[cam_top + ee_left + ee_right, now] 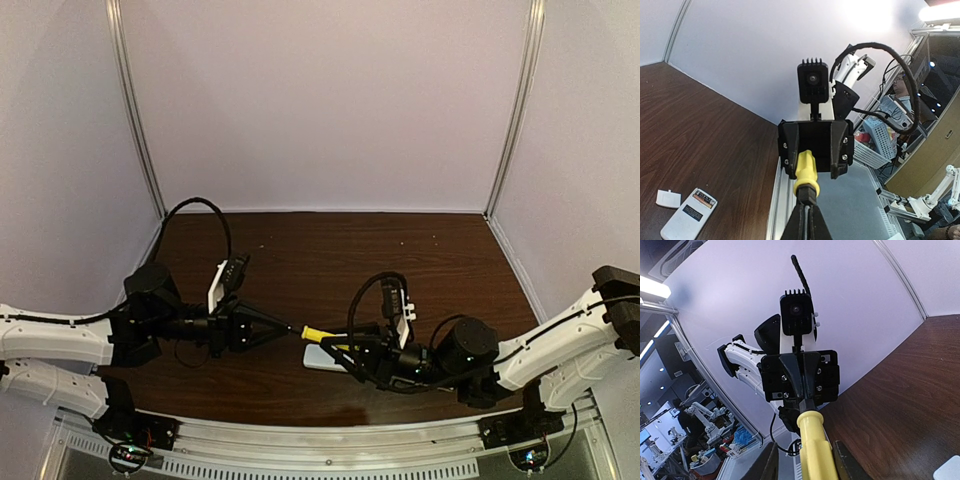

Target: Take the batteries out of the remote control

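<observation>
Screwdriver bridges both arms, likely for a handover. Your left gripper pinches its dark shaft, and your right gripper brackets the yellow handle with slim gaps showing. 1 remote control lies on the table beside 1 white piece. The batteries seem seated inside, with only 1 orange spot clear.

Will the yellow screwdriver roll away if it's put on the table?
Probably: the screwdriver has a round-looking handle, and the table looks smooth. It seems stiff too, sticking straight out while the left gripper pinches just its thin end.
</observation>
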